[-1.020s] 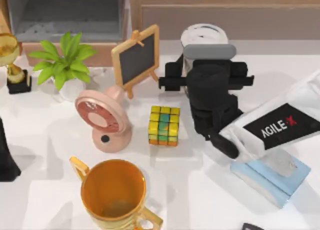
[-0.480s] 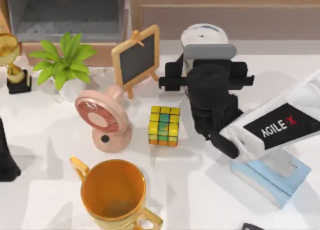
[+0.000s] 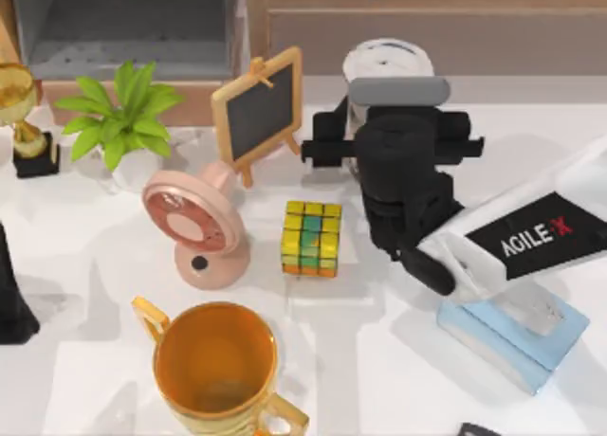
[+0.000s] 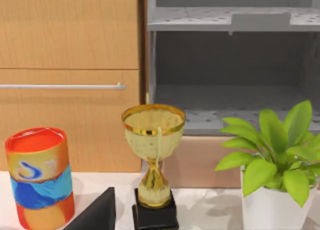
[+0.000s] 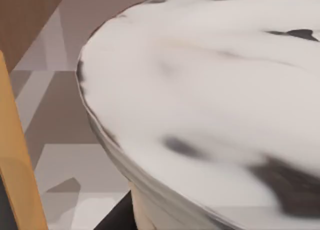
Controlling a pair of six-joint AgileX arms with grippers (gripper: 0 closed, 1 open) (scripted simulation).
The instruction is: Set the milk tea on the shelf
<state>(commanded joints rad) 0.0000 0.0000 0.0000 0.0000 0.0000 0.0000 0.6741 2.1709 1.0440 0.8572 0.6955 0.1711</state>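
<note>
**Clutter on the tabletop**

Small trophy point(image 3: 21, 114) on black base at far left, next to potted plant point(image 3: 123, 123). Mini chalkboard point(image 3: 258, 109) on easel right of plant, tilted. Pink fan point(image 3: 194, 226) in front of chalkboard, face up. Colour cube point(image 3: 311, 238) just right of fan. Big gold two-handled cup point(image 3: 216, 370) near front, upright, open. Blue-white box point(image 3: 517, 336) at right. Grey cubby point(image 3: 123, 28) behind the plant. Left wrist view: orange-blue can point(image 4: 40, 177) left of trophy, wood drawer front point(image 4: 67, 90) behind.

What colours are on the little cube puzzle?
The small square puzzle cube has yellow, green and orange squares, seen best in the top view.
</note>
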